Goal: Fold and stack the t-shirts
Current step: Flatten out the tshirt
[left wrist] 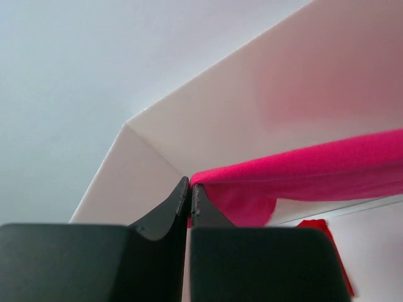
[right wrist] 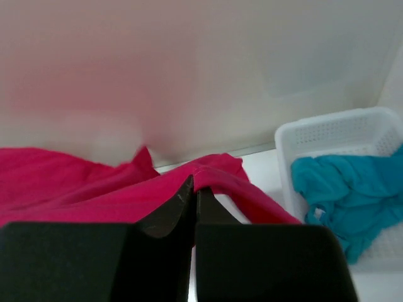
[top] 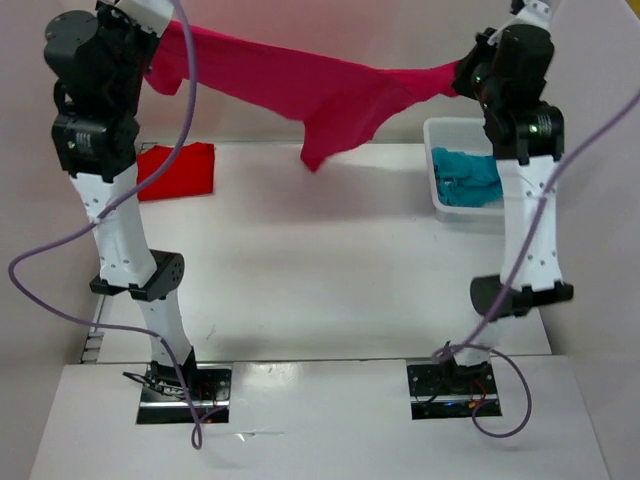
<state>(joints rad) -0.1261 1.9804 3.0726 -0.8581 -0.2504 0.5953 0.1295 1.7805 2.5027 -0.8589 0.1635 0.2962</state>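
Both arms stand high, with the crimson-pink shirt point(top: 300, 85) stretched in the air between them above the far part of the table point(top: 320, 270). The left gripper point(left wrist: 190, 190) is pressed together on 1 end of the cloth and the right gripper point(right wrist: 194, 187) pinches the other. A loose flap sags from the middle. The red shirt point(top: 180, 170) lies on the table at far left, seemingly folded. The teal shirt point(top: 466, 178) sits crumpled in the white basket point(top: 450, 124) at right.
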